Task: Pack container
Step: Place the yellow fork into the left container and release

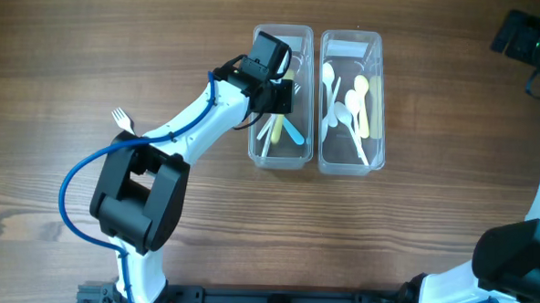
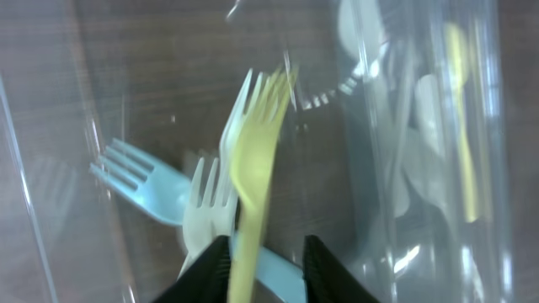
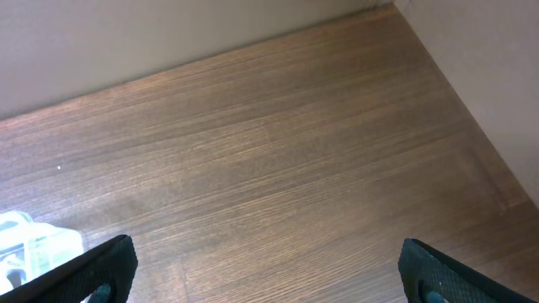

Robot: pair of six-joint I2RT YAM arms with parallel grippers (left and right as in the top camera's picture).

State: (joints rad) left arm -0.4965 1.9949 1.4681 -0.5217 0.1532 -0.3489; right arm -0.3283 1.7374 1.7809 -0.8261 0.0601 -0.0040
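On a wooden table (image 1: 413, 222), two clear tubs stand side by side with a narrow gap between them. Over the fork tub (image 1: 278, 165) hangs the left gripper (image 2: 265, 257). Its jaws are parted wider than the yellow fork (image 2: 257, 143) between them, so the blurred fork looks released. It is above a blue fork (image 2: 147, 189) and a white fork (image 2: 206, 215) lying inside. Just right of the fork tub, the spoon tub (image 1: 382, 102) holds white and yellow spoons. Far right of it, the right gripper (image 3: 265, 273) is spread wide and empty. Left of the fork tub, one loose fork (image 1: 121, 118) lies on the wood, so packing seems nearly done, with that piece left.
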